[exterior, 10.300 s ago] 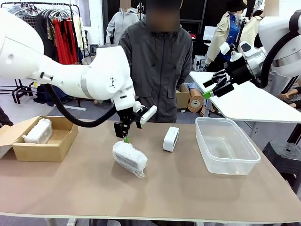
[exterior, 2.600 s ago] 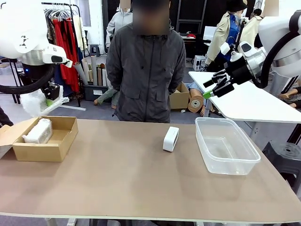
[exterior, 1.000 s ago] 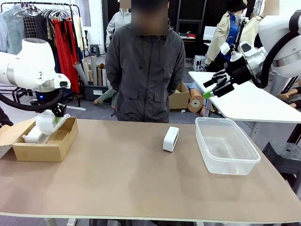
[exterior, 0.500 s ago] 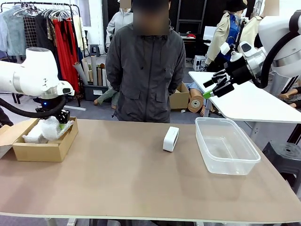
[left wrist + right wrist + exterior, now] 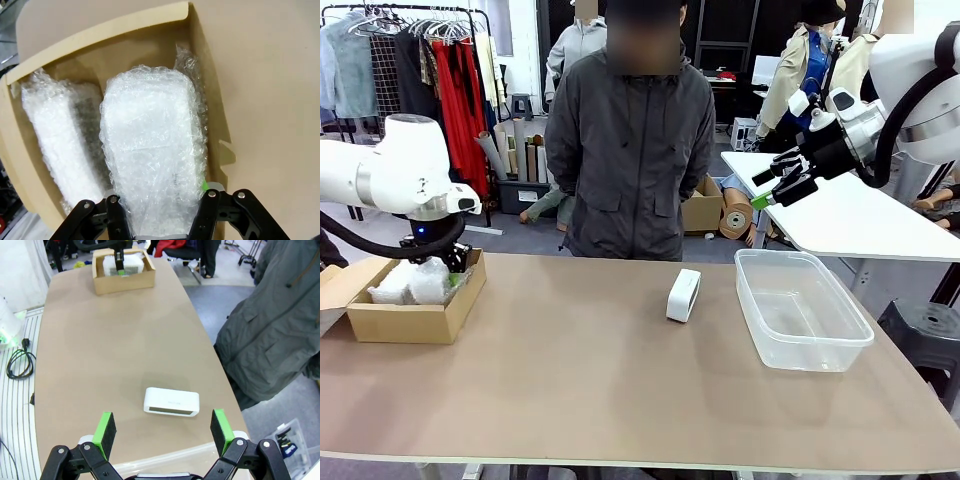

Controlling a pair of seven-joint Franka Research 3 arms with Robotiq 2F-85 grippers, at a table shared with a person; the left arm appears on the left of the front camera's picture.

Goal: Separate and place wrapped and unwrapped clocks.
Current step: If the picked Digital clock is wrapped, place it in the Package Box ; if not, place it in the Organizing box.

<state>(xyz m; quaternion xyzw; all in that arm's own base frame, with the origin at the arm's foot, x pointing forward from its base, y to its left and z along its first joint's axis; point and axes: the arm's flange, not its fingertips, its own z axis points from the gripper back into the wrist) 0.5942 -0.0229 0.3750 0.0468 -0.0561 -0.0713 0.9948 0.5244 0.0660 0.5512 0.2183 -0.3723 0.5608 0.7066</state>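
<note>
My left gripper [image 5: 440, 272] is down in the brown cardboard box [image 5: 415, 320], shut on a wrapped clock [image 5: 150, 150], a white block in bubble wrap. The bundle hangs inside the box beside a second wrapped clock [image 5: 60, 135] that lies at the box's left side. Whether the held one touches the box floor I cannot tell. The unwrapped clock [image 5: 683, 294], smooth and white, stands on edge at the table's middle. It also lies below my right gripper [image 5: 162, 432] as a slim block [image 5: 171, 402]. My right gripper [image 5: 775, 190] hangs open high above the table's right side, holding nothing.
A clear plastic tub [image 5: 800, 345] stands on the right of the table. A person in a grey jacket [image 5: 640, 150] stands at the far edge, hands out of sight. The cardboard box [image 5: 123, 282] sits at the table's far left end.
My left arm has lowered the wrapped clock from above the box rim down into the box. The right arm and the unwrapped clock have not moved.
</note>
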